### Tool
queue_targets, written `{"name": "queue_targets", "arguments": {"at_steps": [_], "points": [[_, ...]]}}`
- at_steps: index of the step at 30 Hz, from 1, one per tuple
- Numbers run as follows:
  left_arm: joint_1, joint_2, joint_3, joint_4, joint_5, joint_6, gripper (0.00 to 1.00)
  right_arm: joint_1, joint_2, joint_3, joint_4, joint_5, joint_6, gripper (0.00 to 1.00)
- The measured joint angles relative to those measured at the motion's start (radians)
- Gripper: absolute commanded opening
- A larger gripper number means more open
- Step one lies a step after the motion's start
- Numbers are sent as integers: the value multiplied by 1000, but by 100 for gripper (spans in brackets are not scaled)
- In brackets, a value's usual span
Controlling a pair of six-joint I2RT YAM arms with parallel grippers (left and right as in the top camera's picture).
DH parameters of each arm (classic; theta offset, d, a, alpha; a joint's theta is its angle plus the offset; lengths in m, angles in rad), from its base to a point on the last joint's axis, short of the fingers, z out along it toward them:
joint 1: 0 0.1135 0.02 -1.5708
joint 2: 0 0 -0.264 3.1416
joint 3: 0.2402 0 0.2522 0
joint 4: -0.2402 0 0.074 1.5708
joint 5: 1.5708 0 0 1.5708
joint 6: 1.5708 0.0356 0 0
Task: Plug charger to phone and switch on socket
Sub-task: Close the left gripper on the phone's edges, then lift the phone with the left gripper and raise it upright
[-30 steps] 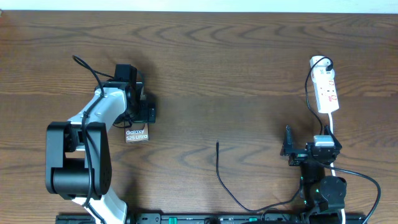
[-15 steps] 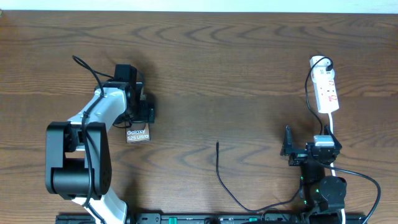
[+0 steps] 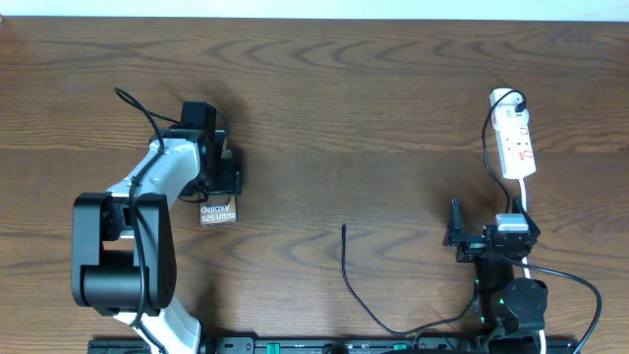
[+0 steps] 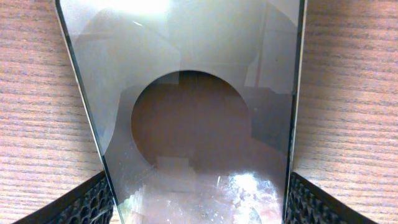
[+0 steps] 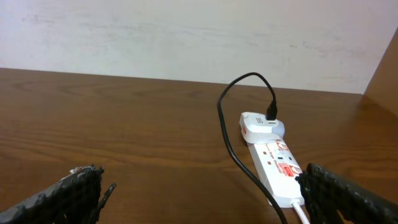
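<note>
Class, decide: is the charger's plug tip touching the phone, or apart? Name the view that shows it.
Apart. The overhead view shows the charger's plug tip and the phone with a wide stretch of bare table between them.

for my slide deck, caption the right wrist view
Open right end effector facing a white elongated power strip with a thin black cable plugged in

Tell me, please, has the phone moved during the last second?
No. Overhead, the phone keeps the same spacing from the charger tip.
</note>
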Motion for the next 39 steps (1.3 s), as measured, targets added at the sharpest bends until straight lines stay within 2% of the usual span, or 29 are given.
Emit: {"name": "queue_targets", "arguments": {"at_steps": [4,11,19,39], "points": [[0,0,0,0,0,0,68,0,0,0,0,0,0,99],[0,0,0,0,0,0,51,0,0,0,0,0,0,99],[0,0,0,1,0,0,9,0,0,0,0,0,0,99],[0,-13,49,-40,5,0,8,0,0,0,0,0,0,99]]}}
